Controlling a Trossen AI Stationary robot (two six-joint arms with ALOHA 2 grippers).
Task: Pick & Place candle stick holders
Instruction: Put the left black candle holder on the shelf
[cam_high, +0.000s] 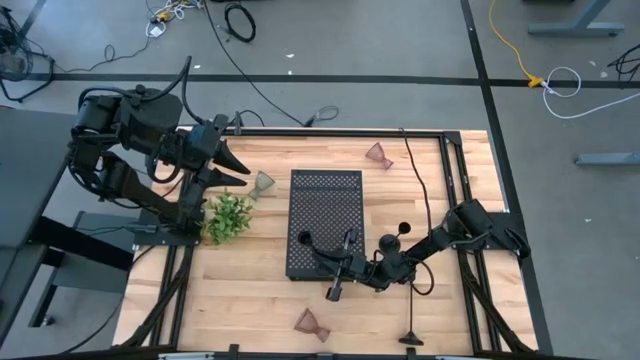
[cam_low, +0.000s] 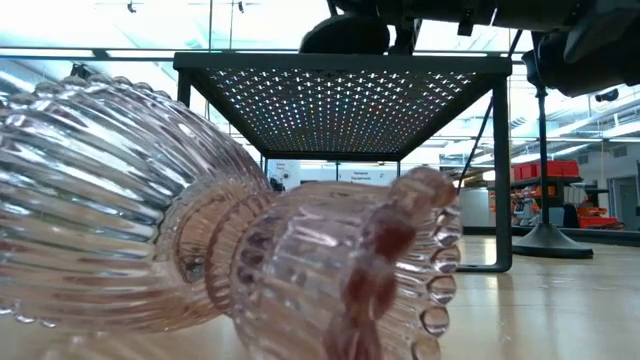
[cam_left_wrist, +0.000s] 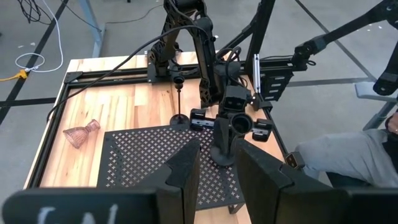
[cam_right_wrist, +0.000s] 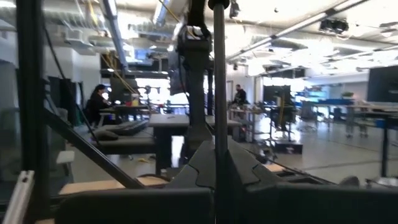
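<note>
Wood table: plant sprig beside raised left tool, released; right tool grasping black stick over tray.

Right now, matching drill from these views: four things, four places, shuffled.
1 greenish glass cup
2 plant sprig
3 perforated tray
4 candle stick

a held in right gripper
b table centre
c just off left gripper's fingertips
d by left arm's base

Pairs: 1-c, 2-d, 3-b, 4-a
</note>
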